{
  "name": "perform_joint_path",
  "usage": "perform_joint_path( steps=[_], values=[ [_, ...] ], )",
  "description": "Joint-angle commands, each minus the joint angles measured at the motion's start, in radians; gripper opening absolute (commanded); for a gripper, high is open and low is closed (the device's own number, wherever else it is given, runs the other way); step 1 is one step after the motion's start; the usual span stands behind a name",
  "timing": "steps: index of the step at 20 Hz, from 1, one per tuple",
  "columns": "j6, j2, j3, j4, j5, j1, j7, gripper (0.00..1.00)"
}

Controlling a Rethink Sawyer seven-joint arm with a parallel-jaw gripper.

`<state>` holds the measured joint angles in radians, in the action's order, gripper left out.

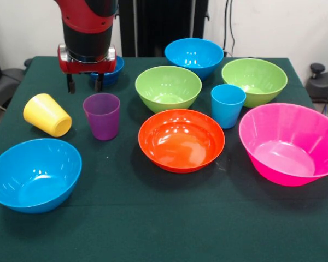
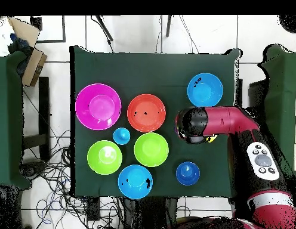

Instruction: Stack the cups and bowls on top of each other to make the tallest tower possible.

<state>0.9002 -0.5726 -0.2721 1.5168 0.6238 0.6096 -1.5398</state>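
My gripper (image 1: 85,85) hangs open with nothing between its fingers, above the cloth just in front of the small dark blue bowl (image 1: 112,67) (image 2: 187,173). The yellow cup (image 1: 47,114) lies on its side below and to the left of it. An upright purple cup (image 1: 102,115) stands just right of it. The light blue cup (image 1: 228,105) (image 2: 121,136) stands upright among the orange bowl (image 1: 181,140) (image 2: 146,113), two green bowls (image 1: 168,87) (image 1: 254,81) and the pink bowl (image 1: 290,143) (image 2: 98,106). Light blue bowls sit at the back (image 1: 194,56) and front left (image 1: 34,173). Nothing is stacked.
The dark green table cloth (image 1: 153,229) carries everything. In the overhead view the arm's red and black head (image 2: 195,124) covers the purple cup and most of the yellow one. Cables and a cardboard box (image 2: 28,56) lie on the floor beside the table.
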Motion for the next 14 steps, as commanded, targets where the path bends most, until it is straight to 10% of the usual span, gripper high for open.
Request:
perform_joint_path(
  steps=[1, 14],
  values=[
    [-0.051, 0.037, -0.022, 0.008, 0.075, -0.016, 0.086, 1.0],
    [-0.138, 0.074, -0.011, 0.021, 0.142, -0.006, 0.078, 1.0]
  ],
)
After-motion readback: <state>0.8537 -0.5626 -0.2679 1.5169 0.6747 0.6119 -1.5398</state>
